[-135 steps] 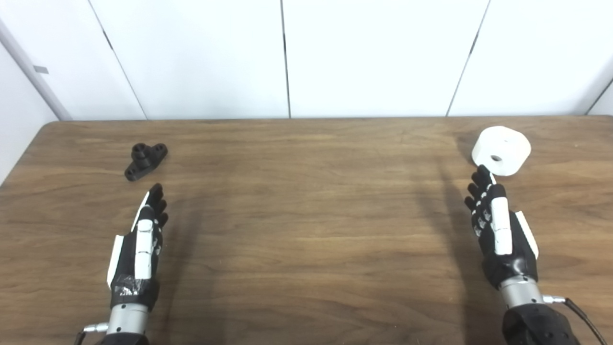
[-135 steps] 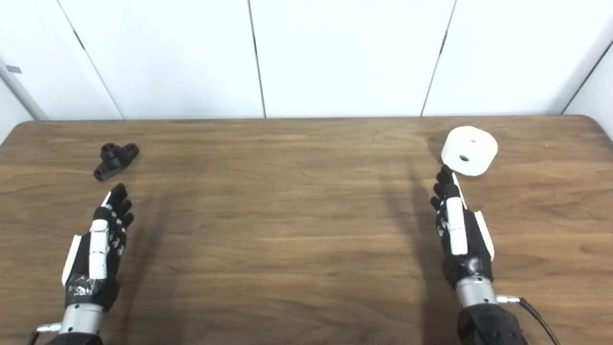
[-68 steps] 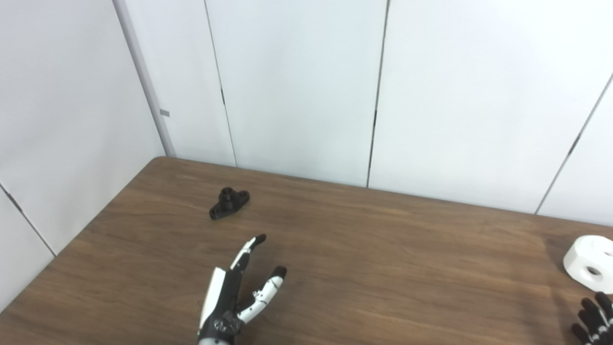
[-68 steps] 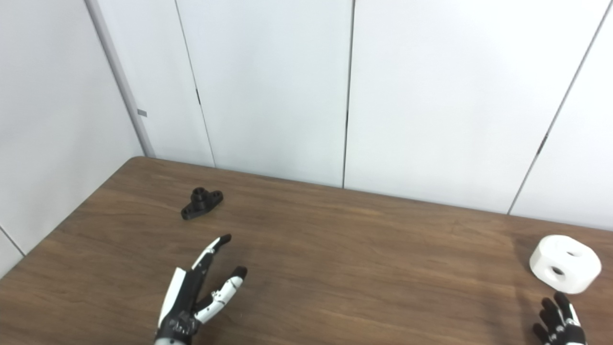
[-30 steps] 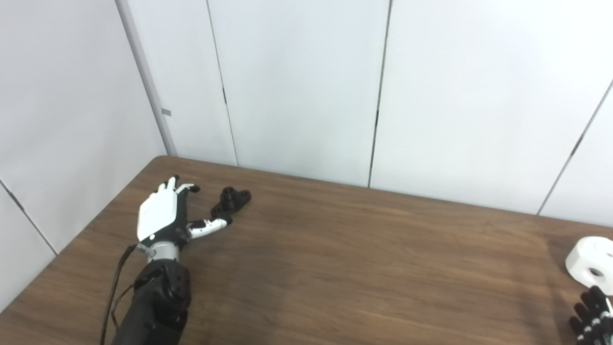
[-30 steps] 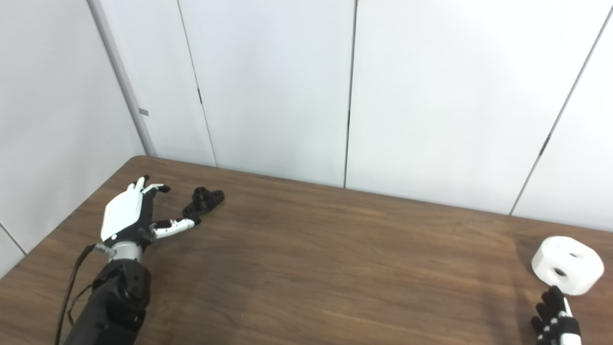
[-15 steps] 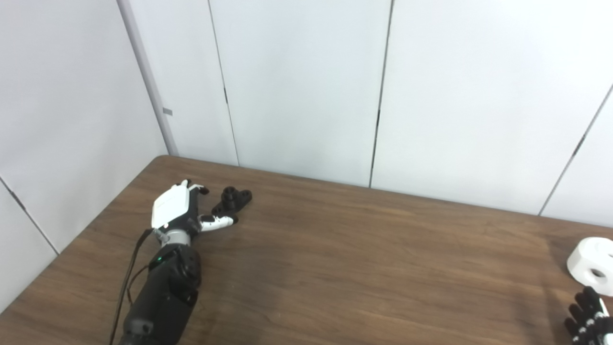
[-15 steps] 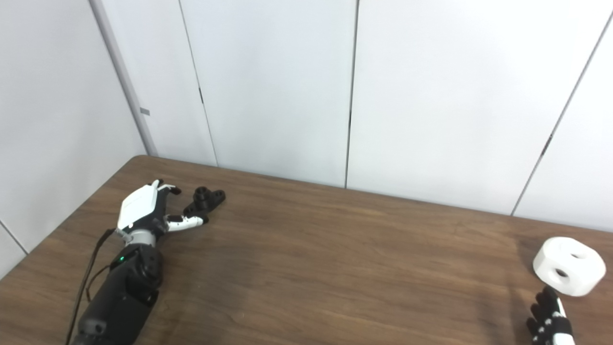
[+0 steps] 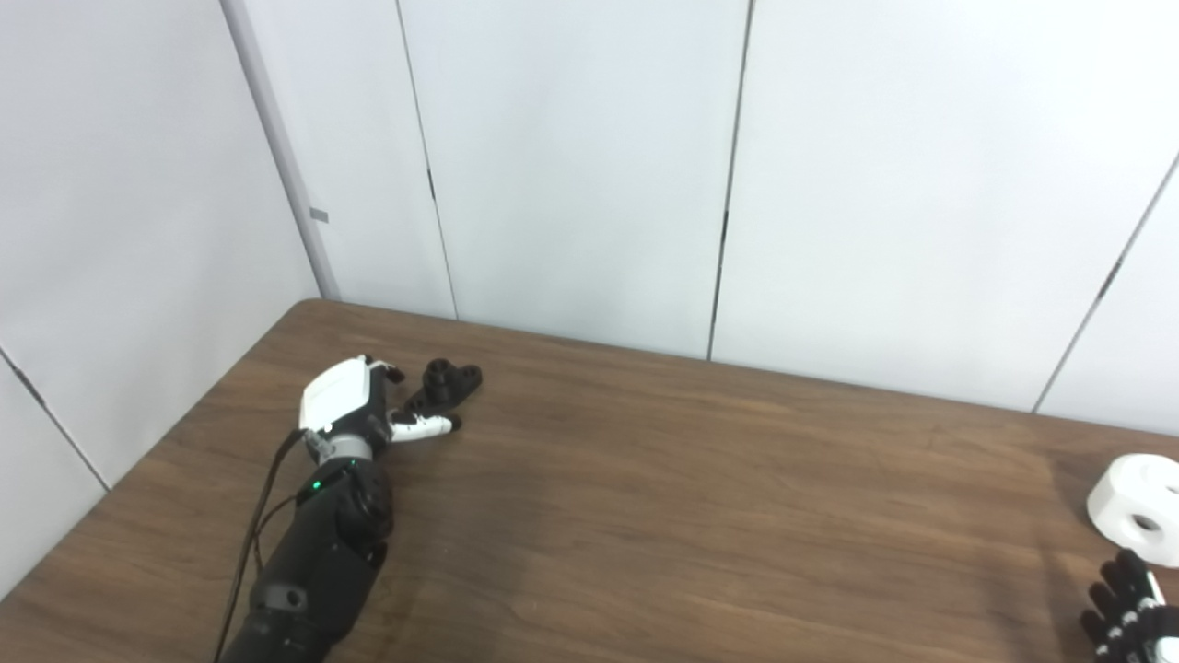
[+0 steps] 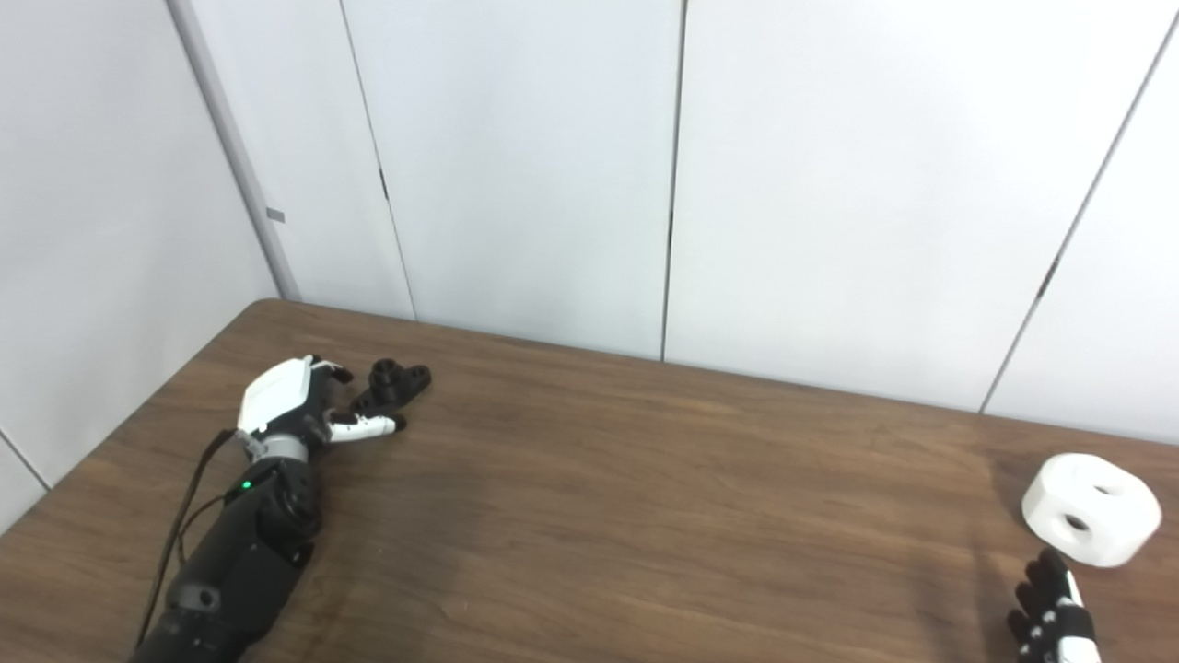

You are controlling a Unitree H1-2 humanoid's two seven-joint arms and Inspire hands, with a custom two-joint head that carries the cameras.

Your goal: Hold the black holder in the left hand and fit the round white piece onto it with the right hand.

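The black holder [image 9: 446, 384] lies on the wooden table [image 9: 700, 497] near its far left corner. My left hand [image 9: 355, 407] is open right beside it, palm down, thumb stretched out under the holder's near end and fingers reaching its left side; I cannot tell whether they touch. The hand and holder also show in the right eye view [image 10: 293, 399]. The round white piece [image 10: 1090, 508] with its holes lies at the right edge. My right hand [image 10: 1050, 622] rests just in front of it at the bottom right, only its straight fingertips in view, holding nothing.
White wall panels [image 9: 589, 166] rise directly behind the table's far edge and along its left side, close to the holder. The left arm [image 9: 309, 562] lies across the table's left part.
The camera turned left and up early on. My left hand swept out to the holder's left side and over the last second slid right and closed in beside it. The right hand barely moved.
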